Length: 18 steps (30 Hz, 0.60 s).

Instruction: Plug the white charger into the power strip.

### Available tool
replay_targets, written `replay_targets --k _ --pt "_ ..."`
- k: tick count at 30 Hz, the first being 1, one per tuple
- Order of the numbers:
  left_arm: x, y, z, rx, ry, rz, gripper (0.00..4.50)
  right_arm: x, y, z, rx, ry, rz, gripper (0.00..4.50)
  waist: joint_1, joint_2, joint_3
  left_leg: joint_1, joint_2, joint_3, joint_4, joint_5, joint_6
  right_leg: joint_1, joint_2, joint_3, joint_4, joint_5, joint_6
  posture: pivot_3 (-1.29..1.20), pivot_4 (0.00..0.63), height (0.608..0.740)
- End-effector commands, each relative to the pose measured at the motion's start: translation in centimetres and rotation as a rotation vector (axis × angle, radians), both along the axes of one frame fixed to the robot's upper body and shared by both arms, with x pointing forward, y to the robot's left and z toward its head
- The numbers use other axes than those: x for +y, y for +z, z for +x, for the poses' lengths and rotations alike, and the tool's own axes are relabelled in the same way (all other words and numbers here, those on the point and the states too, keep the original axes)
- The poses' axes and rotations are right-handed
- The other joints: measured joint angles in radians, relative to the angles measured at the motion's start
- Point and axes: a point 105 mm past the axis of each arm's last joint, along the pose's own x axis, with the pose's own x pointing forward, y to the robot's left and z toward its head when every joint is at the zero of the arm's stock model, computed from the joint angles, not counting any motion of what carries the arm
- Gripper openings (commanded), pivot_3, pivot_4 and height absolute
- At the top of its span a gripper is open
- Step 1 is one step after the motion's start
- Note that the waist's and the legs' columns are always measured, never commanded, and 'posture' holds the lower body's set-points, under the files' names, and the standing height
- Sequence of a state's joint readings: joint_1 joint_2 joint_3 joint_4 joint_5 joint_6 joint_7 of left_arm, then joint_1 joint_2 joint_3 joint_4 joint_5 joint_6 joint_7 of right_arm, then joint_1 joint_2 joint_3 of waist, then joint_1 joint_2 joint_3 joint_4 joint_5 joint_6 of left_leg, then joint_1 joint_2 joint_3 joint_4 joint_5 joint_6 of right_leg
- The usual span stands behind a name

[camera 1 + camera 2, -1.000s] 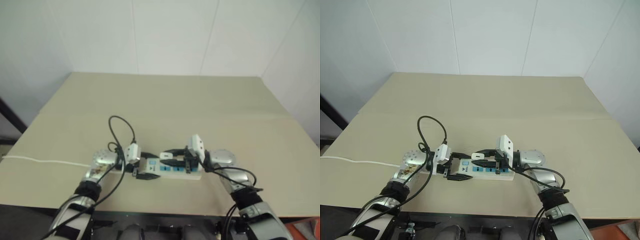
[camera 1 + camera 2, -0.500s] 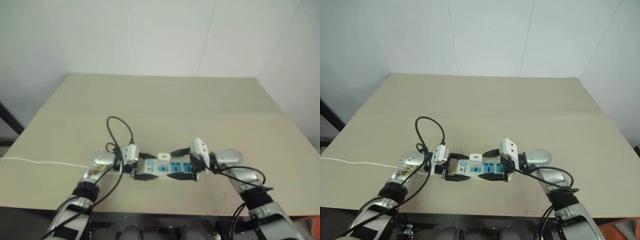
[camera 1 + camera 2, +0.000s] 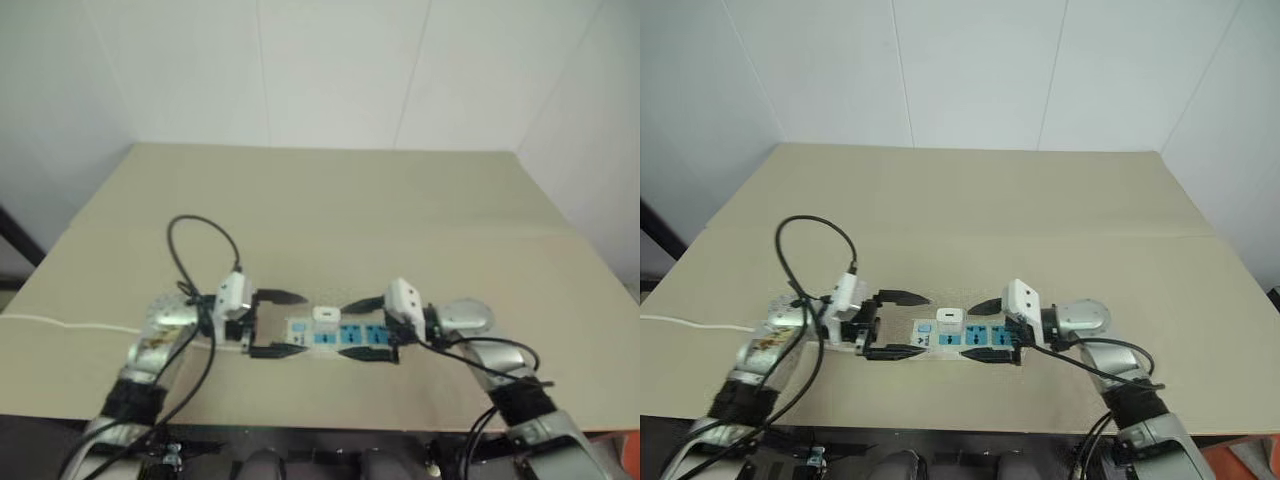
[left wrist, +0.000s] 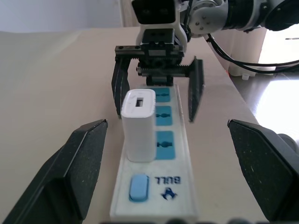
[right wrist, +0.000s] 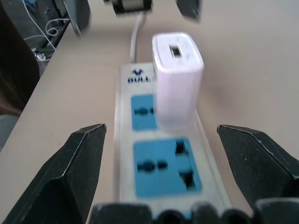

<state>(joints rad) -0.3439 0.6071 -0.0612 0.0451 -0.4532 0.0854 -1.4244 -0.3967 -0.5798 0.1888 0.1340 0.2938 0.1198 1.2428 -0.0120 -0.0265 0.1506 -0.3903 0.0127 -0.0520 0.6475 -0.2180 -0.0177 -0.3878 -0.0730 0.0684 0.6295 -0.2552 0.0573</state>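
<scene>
Both grippers, left [image 3: 890,323] and right [image 3: 983,329], have opened off the power strip [image 3: 965,338] on the beige table [image 3: 1040,230].

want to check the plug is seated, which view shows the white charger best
The left wrist view: the white charger stands upright and sharp on the power strip, in the socket nearest the switch. The right wrist view shows it close but blurred. In both eye views it is only a tiny white block.
</scene>
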Motion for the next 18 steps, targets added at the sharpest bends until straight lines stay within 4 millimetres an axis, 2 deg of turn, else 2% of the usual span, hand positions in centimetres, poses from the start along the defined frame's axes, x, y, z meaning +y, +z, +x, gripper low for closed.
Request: replay_targets --k 1,3,8,13,18 --pt "1.7 2.6 -1.1 -0.027 0.000 -0.005 4.49 -3.5 5.0 0.1 -0.111 -0.076 0.035 4.50 -0.002 0.004 0.015 -0.001 0.000 0.000 0.000 0.000 0.000 -0.001 -0.001 0.000 0.000 0.000 0.000 0.00 0.150 0.740" --pt "3.0 3.1 -1.3 -0.026 0.029 0.018 4.49 -5.3 7.1 -0.3 -0.140 -0.111 0.035 4.50 -0.003 0.006 0.019 -0.004 0.000 0.001 0.000 0.000 0.000 -0.005 -0.001 0.000 0.000 0.001 -0.001 0.00 0.150 0.740" --pt "5.8 3.8 -1.3 -0.056 0.126 0.098 4.49 -9.2 9.7 -1.3 -0.195 -0.196 -0.018 4.50 -0.009 0.006 0.020 -0.014 0.002 0.000 -0.004 0.000 0.000 -0.017 0.002 0.000 0.001 0.004 -0.008 0.00 0.150 0.740" --pt "7.6 4.0 -1.5 -0.038 0.219 0.129 4.49 -11.9 9.8 -2.6 -0.182 -0.241 -0.093 4.50 -0.007 0.006 0.024 -0.015 0.000 0.002 -0.004 0.000 0.000 -0.017 0.000 0.000 0.001 0.004 -0.008 0.00 0.150 0.740" --pt "7.4 3.7 -1.9 -0.022 0.227 0.120 4.49 -12.8 10.0 -2.9 -0.188 -0.270 -0.103 4.50 -0.008 0.005 0.026 -0.014 0.001 0.003 -0.003 0.000 0.000 -0.017 0.000 0.000 0.001 0.004 -0.008 0.00 0.150 0.740"
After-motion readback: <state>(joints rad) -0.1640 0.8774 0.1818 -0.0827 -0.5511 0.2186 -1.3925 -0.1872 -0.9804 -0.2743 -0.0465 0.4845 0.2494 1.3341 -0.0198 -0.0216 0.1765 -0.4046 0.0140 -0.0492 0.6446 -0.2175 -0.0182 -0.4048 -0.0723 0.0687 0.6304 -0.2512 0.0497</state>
